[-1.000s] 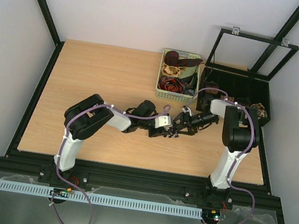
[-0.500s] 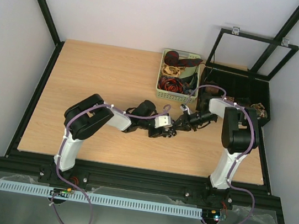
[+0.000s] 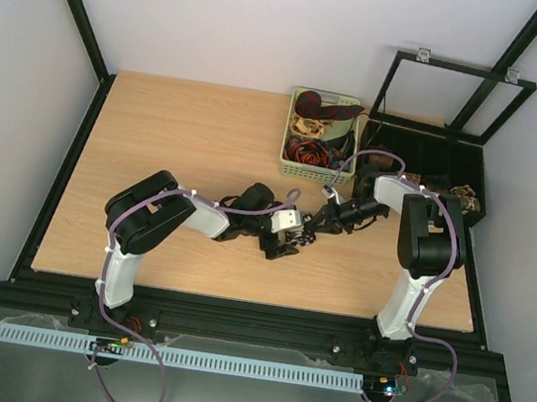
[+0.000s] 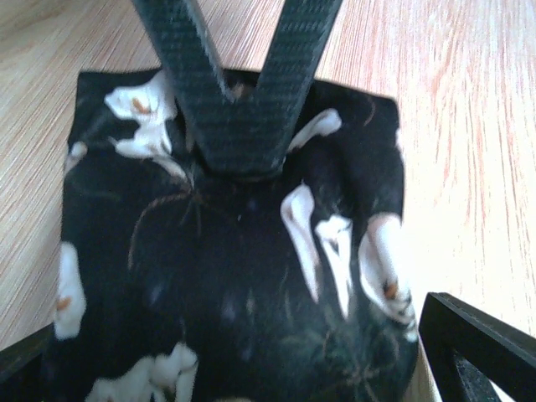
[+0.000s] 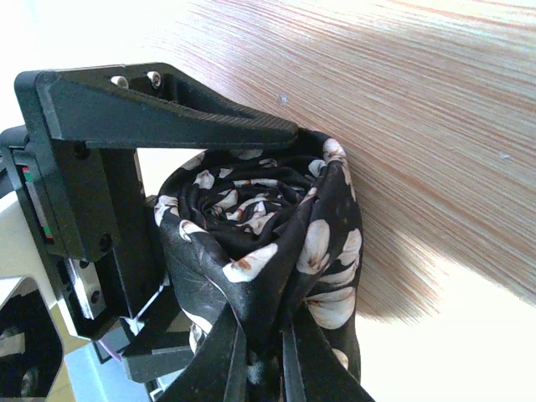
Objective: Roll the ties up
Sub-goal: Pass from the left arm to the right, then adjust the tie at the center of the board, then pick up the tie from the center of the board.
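A black tie with white flowers, rolled into a coil, sits on the wooden table between the two grippers. My right gripper is shut on the coil's outer fold, its two fingers pinching the fabric. In the left wrist view those fingers form a V pressed onto the tie. My left gripper is open, its fingers standing wide on either side of the coil without squeezing it. From the right wrist view one left finger lies along the coil's top.
A green basket holding more ties in dark red and beige stands behind the grippers. A black box with its framed lid raised is at the back right. Bare wood stretches to the left.
The left gripper has opened off the coil and its arm has drawn slightly back to the left. The right gripper has shut on the tie's outer fold.
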You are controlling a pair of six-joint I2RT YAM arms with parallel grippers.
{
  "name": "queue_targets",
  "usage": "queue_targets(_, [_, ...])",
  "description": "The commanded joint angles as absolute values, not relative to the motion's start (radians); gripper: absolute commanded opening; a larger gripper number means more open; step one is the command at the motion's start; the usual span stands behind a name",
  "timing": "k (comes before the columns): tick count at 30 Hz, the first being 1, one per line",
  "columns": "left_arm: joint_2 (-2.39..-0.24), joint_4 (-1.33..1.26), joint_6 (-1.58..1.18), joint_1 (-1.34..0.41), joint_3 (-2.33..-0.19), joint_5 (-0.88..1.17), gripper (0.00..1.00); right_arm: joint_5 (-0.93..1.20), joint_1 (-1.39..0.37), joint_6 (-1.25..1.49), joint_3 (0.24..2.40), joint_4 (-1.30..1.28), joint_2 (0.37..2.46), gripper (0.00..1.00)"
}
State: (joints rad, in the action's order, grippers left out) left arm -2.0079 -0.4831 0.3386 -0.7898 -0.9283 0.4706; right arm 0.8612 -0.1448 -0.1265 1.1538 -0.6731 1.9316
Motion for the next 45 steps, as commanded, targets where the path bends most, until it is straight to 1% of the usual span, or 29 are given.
queue_targets(1, [-1.98,-0.482,0.295,-0.77,-0.898,0.446,0.99,0.849,-0.15,-0.12,1.149,-0.681,1.893,0.01])
queue_targets(10, [-2.082,-0.521,0.261,-0.787,-1.002,0.509,0.99,0.864,-0.15,-0.104,1.138,-0.676,1.884,0.01])
queue_targets(13, [-2.105,-0.504,0.292,-0.799,-1.014,0.517,0.95,0.871,-0.151,-0.096,1.143,-0.676,1.886,0.01])
queue_targets(15, [-2.115,-0.489,0.313,-0.803,-1.015,0.499,0.86,0.876,-0.15,-0.091,1.147,-0.676,1.887,0.01])
queue_targets(18, [-2.106,-0.469,0.322,-0.805,-1.007,0.459,0.59,0.865,-0.15,-0.087,1.151,-0.681,1.889,0.01])
queue_targets(19, [-2.095,-0.469,0.331,-0.803,-0.995,0.459,0.54,0.859,-0.15,-0.091,1.154,-0.686,1.887,0.01])
queue_targets(20, [-2.078,-0.474,0.337,-0.805,-0.98,0.458,0.55,0.853,-0.15,-0.093,1.156,-0.69,1.886,0.01])
queue_targets(21, [-2.06,-0.473,0.341,-0.805,-0.967,0.459,0.67,0.844,-0.149,-0.097,1.163,-0.696,1.884,0.01])
queue_targets(22, [-2.04,-0.467,0.342,-0.805,-0.959,0.461,0.86,0.834,-0.147,-0.105,1.174,-0.708,1.881,0.01])
queue_targets(23, [-2.014,-0.468,0.334,-0.804,-0.948,0.459,0.98,0.829,-0.142,-0.118,1.188,-0.725,1.879,0.01])
queue_targets(27, [-1.899,-0.438,0.287,-0.78,-0.91,0.472,0.99,0.775,-0.114,-0.201,1.279,-0.826,1.856,0.01])
queue_targets(32, [-1.786,-0.378,0.203,-0.701,-0.881,0.479,0.99,0.671,-0.068,-0.407,1.454,-1.011,1.82,0.01])
queue_targets(37, [-1.697,-0.349,0.197,-0.615,-0.876,0.493,0.99,0.583,0.005,-0.579,1.712,-1.152,1.825,0.01])
queue_targets(41, [-1.689,-0.212,0.224,-0.556,-0.974,0.487,0.99,0.505,0.057,-0.684,1.957,-1.235,1.884,0.01])
queue_targets(45, [-1.688,-0.179,0.215,-0.493,-1.023,0.475,0.99,0.412,0.12,-0.801,2.144,-1.254,1.954,0.01])
